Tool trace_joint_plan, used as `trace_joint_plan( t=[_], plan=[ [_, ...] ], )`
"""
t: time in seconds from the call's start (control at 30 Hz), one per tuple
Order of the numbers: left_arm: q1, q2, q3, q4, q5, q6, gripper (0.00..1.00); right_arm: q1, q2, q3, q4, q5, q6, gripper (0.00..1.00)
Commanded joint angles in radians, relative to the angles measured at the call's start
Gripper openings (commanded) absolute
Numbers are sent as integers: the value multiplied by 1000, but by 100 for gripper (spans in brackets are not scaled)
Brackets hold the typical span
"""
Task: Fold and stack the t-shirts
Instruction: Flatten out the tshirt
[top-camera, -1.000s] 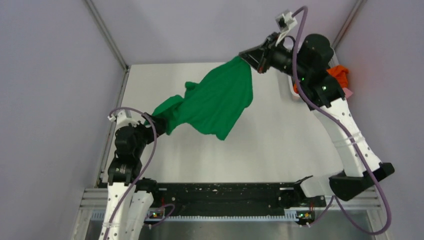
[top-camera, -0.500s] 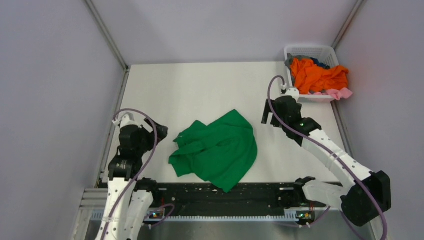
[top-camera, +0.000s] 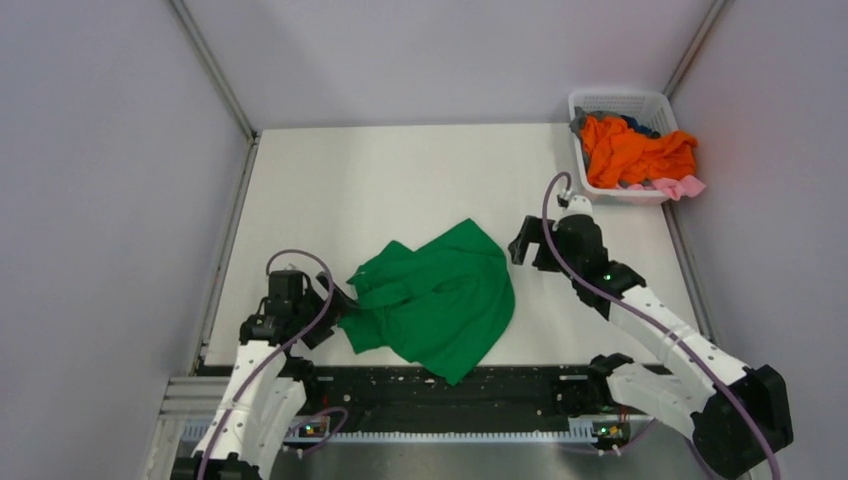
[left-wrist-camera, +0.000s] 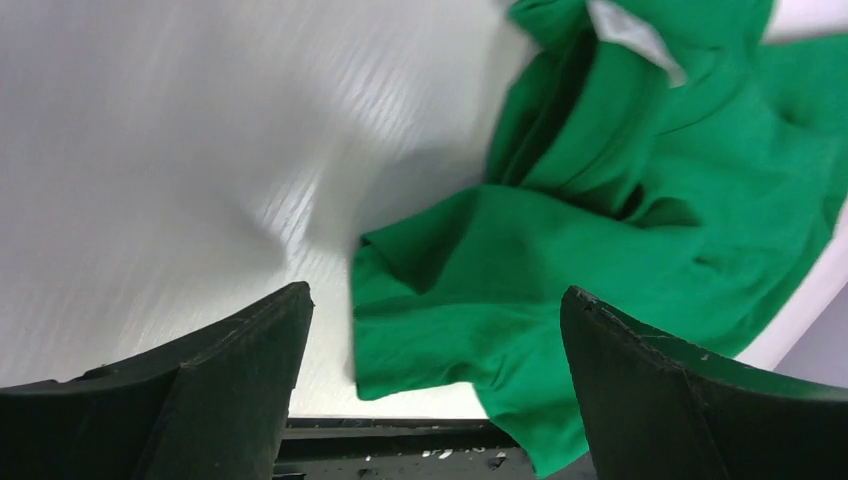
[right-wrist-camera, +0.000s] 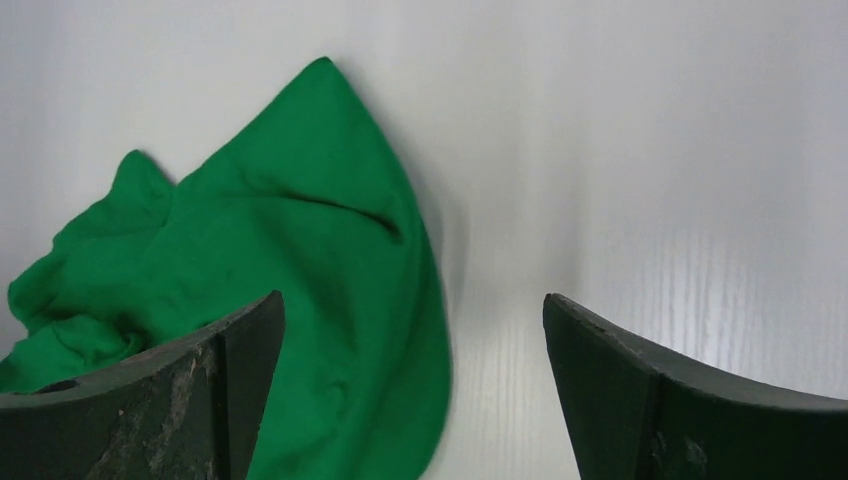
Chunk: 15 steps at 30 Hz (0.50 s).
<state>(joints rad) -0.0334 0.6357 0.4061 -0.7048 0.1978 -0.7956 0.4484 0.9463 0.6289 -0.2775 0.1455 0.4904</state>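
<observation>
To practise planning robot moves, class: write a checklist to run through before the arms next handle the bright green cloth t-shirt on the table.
1. Left pincer open, empty: ok.
2. Right pincer open, empty: ok.
3. Bright green cloth t-shirt spread flat: not ok, crumpled.
4. Its near tip fully on the white table: not ok, over the black rail.
5. Bright orange cloth t-shirt out of the way, in the white plastic lattice basket: ok.

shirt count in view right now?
3 clear: green shirt crumpled on the table, near middle; orange shirt heaped in the basket at far right; pink cloth draped over its near rim. Grey bit and blue bit beside the orange may be more.
</observation>
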Motion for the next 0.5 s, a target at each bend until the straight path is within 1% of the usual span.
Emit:
trace_joint_plan(
  t=[0.0, 0.13, 0.23, 0.33, 0.37, 0.43, 0.47],
  plan=[
    [-17, -47, -79, 31, 24, -84, 99, -2, 93, 24, 182, -110, -32, 99],
    [-30, -108, -149, 106, 45, -114, 97, -2, 236, 92, 249, -120, -99, 99],
    [-34, -86, -185, 208, 86, -125, 92, 1, 382, 176, 311, -192, -178, 98],
    [-42, -12, -191, 310, 123, -131, 77, 15, 528, 288, 315, -235, -246, 96],
    [-49, 24, -191, 351, 130, -133, 69, 20, 579, 318, 324, -236, -260, 95],
    [-67, 81, -189, 410, 144, -139, 60, 29, 674, 381, 333, -237, -272, 95],
    [-83, 104, -184, 435, 148, -143, 52, 36, 719, 408, 329, -232, -272, 95]
  ],
)
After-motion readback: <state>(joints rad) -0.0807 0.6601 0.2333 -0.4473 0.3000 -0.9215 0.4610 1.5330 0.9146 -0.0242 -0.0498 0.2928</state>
